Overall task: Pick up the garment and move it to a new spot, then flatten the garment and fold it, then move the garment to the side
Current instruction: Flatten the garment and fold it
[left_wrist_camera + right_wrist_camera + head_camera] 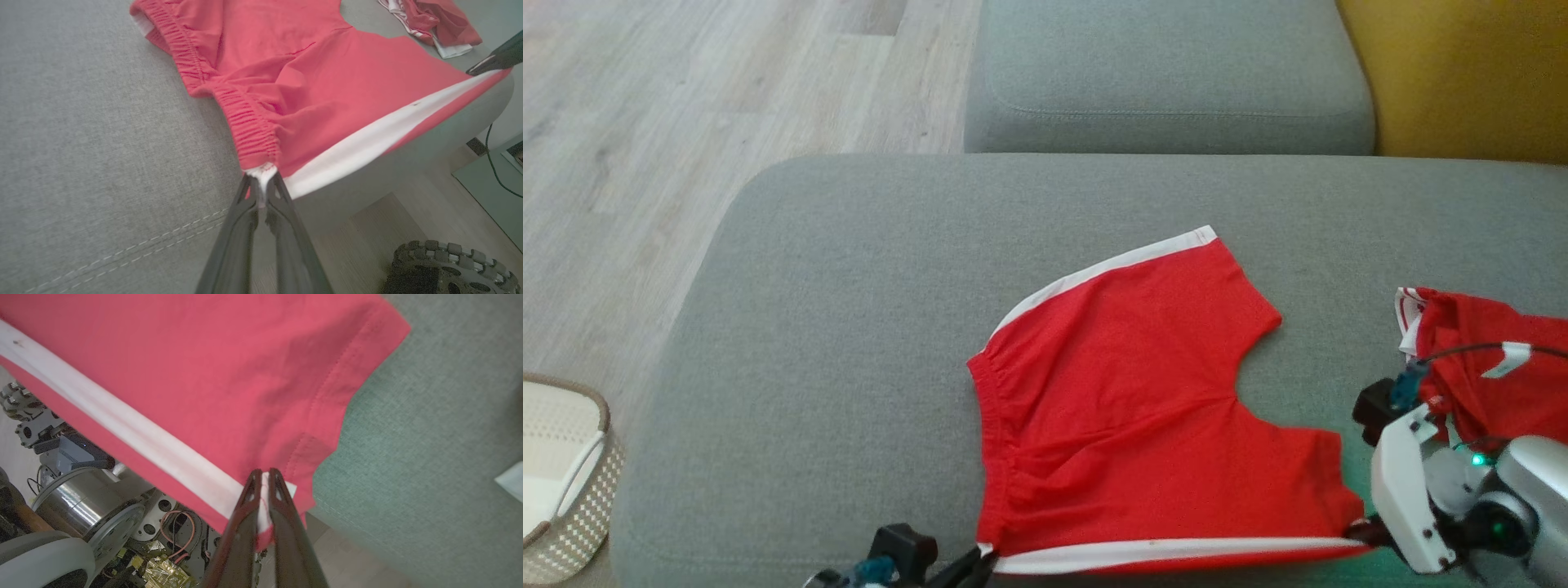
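Centrally placed garment: red shorts (pixel 1127 392) with white side stripes, spread flat on the grey sofa cushion (pixel 849 327), elastic waistband toward the robot's left, leg openings toward its right.
Near edge: one white stripe runs taut along the cushion's front edge.
Left gripper (pixel 261 185): fingers pressed together, clamped on the waistband corner at the stripe's end.
Right gripper (pixel 265 477): fingers together, pinching the leg-hem corner at the stripe's other end.
Second item: crumpled red-and-white cloth (pixel 1486 359) on the same cushion, right of the shorts and apart from them.
Floor, left: woven basket (pixel 564 474) beside the cushion.
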